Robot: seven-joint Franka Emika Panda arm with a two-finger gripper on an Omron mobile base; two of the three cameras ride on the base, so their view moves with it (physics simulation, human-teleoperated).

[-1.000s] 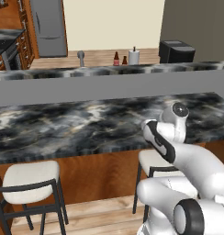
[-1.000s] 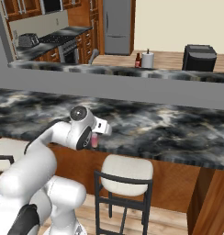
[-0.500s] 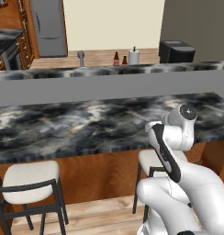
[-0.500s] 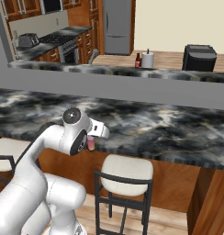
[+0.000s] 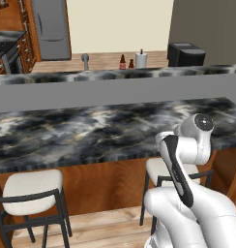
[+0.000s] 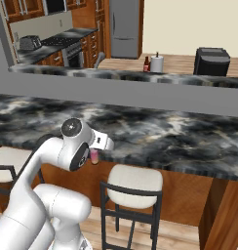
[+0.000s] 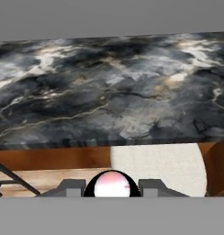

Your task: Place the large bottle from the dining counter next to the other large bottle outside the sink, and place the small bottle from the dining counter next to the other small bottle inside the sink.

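Between the end effector's (image 7: 112, 189) closed jaws sits the small bottle (image 7: 112, 184), gripped; ahead and above lies the marbled counter (image 7: 109, 96).

The long stone dining surface (image 5: 91, 131) was black-and-grey marbled on a reddish-brown wood base. The short small bottle (image 6: 94, 156) showed pink. The padded stool seat (image 6: 135, 178) was cream on a dark metal frame.

In the left base view, the dining counter (image 5: 91, 131) crosses mid-frame; stools (image 5: 30, 186) below, paper towel roll (image 5: 141, 59) upper centre behind.
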